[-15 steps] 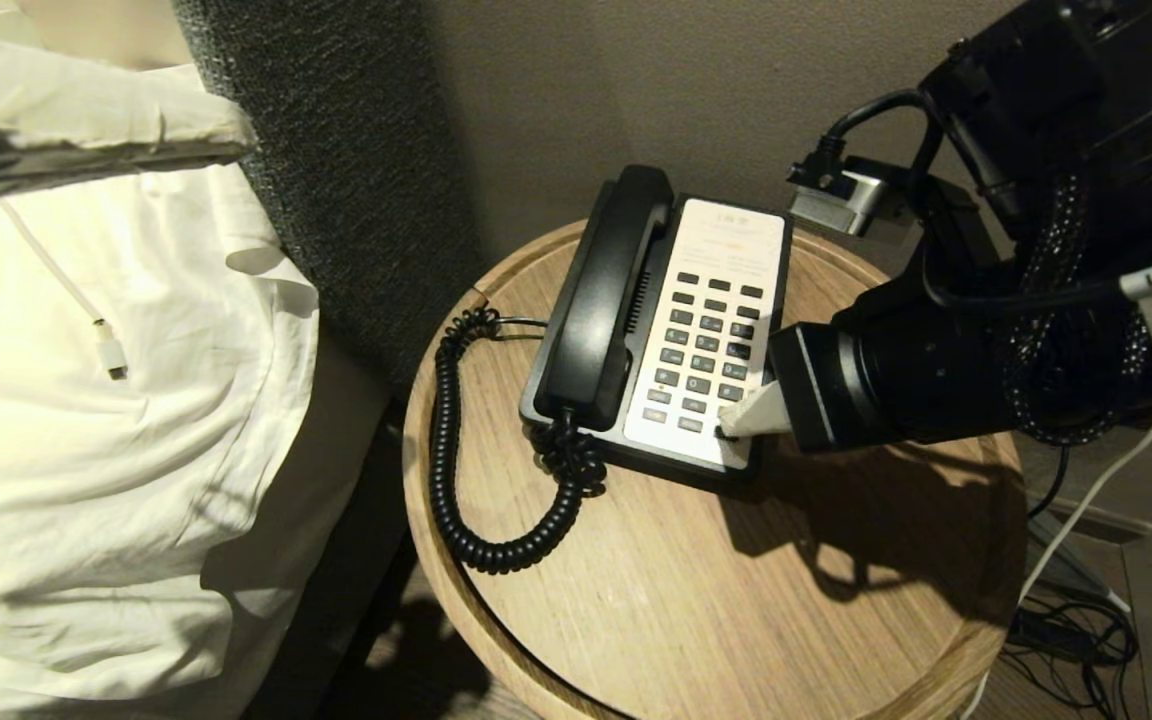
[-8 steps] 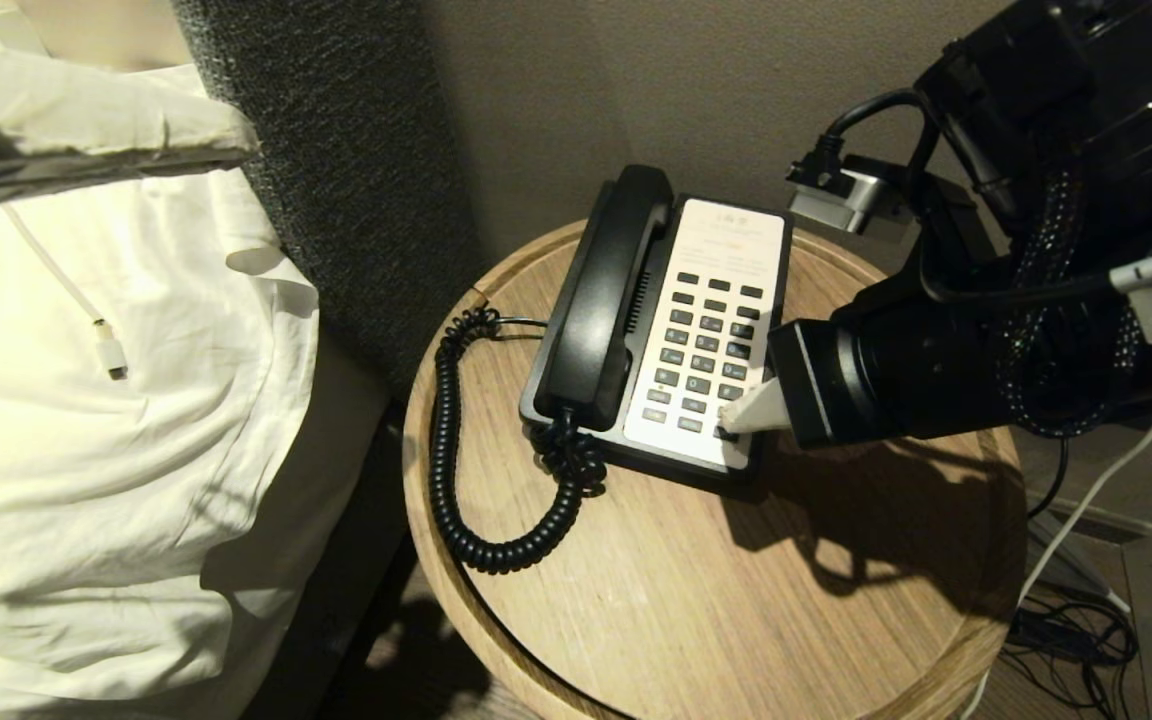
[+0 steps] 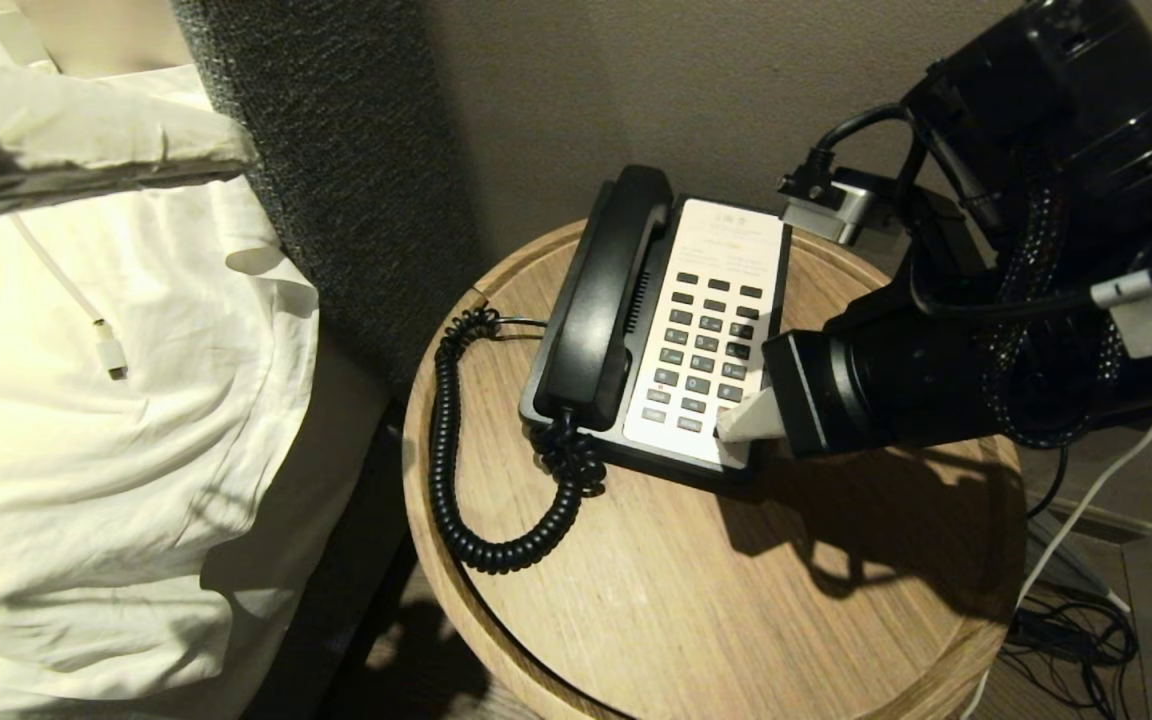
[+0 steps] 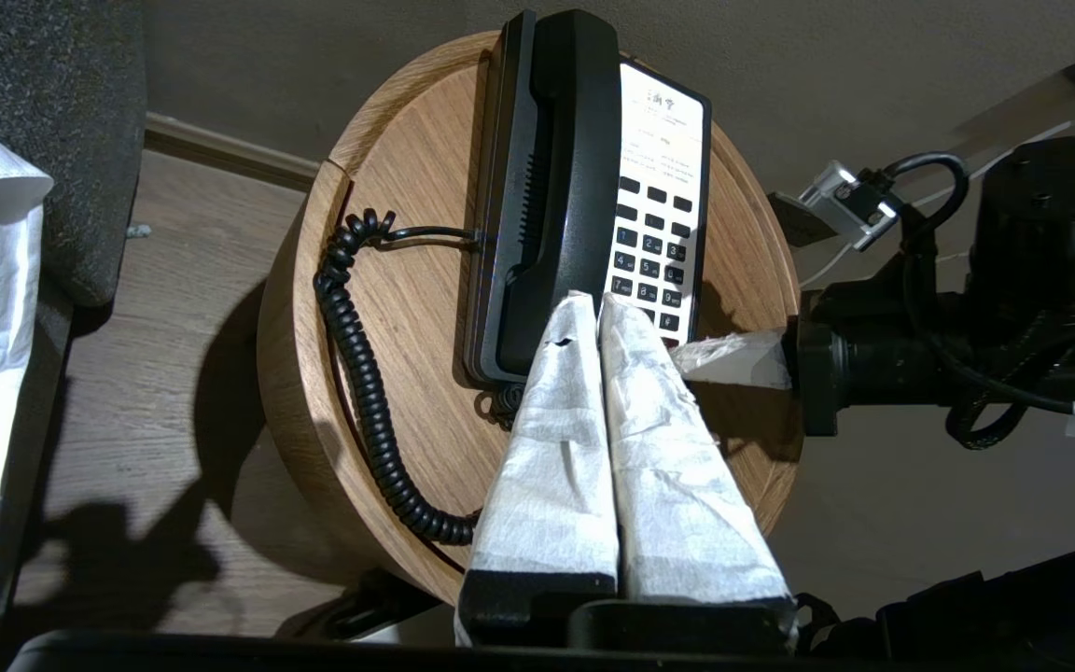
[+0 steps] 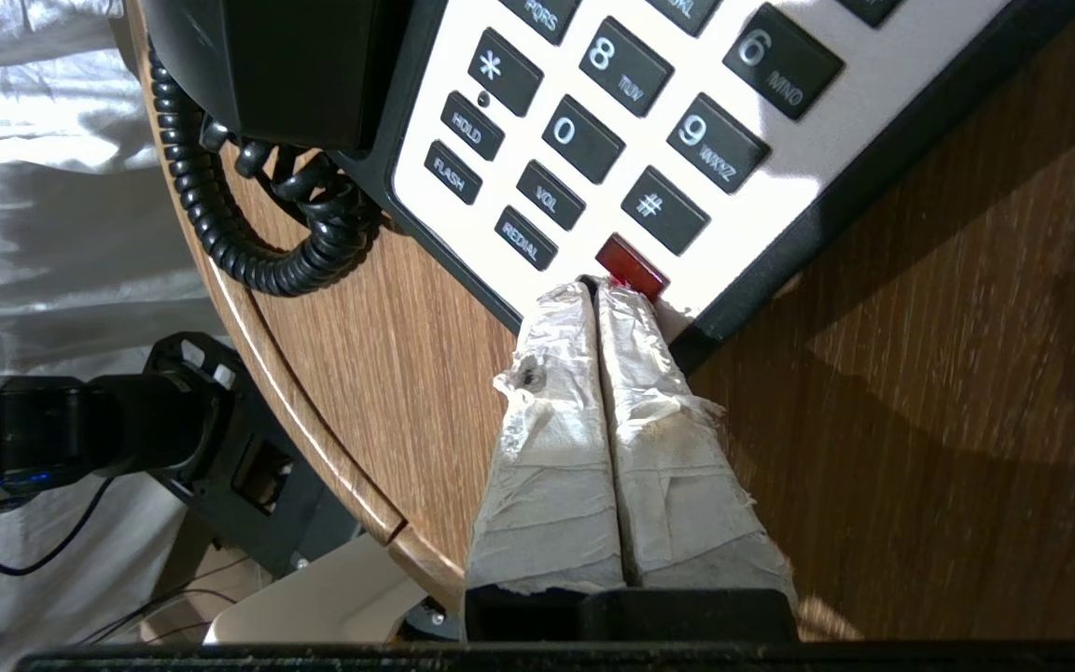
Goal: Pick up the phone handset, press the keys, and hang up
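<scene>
Glossy black phone handset (image 3: 604, 300), dark grey keys (image 3: 704, 345), one red button (image 5: 631, 266)

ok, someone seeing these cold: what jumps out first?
The right gripper, its taped fingers pressed together, tips at the red button on the near corner of the keys. Next, the phone handset lying in its cradle on the round wooden table, coiled cord looping off to the left.

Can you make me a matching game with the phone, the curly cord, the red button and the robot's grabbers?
Things:
1. phone handset
2. coiled cord
3. red key
4. left gripper

States:
A. shut, hanging in the air, holding nothing
B. lying in its cradle
C. at the right gripper's shut tips
D. looped on the round table

Pairs: 1-B, 2-D, 3-C, 4-A
</scene>
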{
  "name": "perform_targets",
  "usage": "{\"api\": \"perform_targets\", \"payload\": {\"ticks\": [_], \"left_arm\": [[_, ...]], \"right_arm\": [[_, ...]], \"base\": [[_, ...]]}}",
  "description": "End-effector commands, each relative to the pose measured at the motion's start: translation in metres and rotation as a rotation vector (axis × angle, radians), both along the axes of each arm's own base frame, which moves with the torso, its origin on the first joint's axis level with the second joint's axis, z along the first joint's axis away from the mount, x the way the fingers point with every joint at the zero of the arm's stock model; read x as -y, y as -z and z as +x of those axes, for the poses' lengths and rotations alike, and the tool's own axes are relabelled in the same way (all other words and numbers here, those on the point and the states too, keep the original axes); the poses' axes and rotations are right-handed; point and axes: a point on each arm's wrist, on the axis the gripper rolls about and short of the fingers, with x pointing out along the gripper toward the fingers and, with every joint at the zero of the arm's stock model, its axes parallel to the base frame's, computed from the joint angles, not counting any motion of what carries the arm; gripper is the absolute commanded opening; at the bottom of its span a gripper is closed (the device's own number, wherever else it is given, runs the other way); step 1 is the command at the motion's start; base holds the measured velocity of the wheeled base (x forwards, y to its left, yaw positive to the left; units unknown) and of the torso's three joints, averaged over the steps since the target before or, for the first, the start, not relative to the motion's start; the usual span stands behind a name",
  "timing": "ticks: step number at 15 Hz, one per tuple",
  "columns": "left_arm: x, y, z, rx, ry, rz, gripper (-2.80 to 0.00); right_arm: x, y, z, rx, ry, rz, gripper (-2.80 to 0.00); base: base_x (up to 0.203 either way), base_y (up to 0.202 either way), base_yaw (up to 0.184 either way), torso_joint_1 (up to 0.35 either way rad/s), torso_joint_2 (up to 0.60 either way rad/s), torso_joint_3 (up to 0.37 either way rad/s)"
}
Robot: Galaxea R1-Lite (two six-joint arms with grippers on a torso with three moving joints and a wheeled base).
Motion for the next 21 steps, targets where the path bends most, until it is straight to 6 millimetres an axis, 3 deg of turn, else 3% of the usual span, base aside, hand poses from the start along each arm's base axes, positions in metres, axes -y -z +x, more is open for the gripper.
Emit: {"api": "perform_targets", "payload": {"ticks": [1,6,13,16,21], "left_arm": [[-0.001,0.0,-0.001,-0.001,0.0,-0.003,-2.8],[-0.002,0.001,-0.001,-0.002,0.002,-0.002,-2.8],[-0.002,0.002,-0.001,-0.019,0.0,-0.013,-2.8],[-0.005,0.002,0.002,-0.037,-0.041,-0.039,-2.8],[-0.028,0.003,0.0,-0.073,-0.153,-0.086,-2.8]], "right_arm": [[-0.002,0.003,0.002,-0.001,0.003,-0.018,-2.8],[-0.001,0.004,0.004,-0.001,0.01,-0.019,-2.8],[0.013,-0.013,-0.01,0.02,0.011,0.014,-2.8],[0.023,-0.023,-0.019,0.042,0.012,0.039,-2.8],[0.051,-0.041,-0.045,0.068,0.029,0.063,-2.8]], "base": [[0.0,0.0,0.0,0.0,0.0,0.0],[0.0,0.0,0.0,0.0,0.0,0.0],[0.0,0.0,0.0,0.0,0.0,0.0],[0.0,0.0,0.0,0.0,0.0,0.0],[0.0,0.0,0.0,0.0,0.0,0.0]]}}
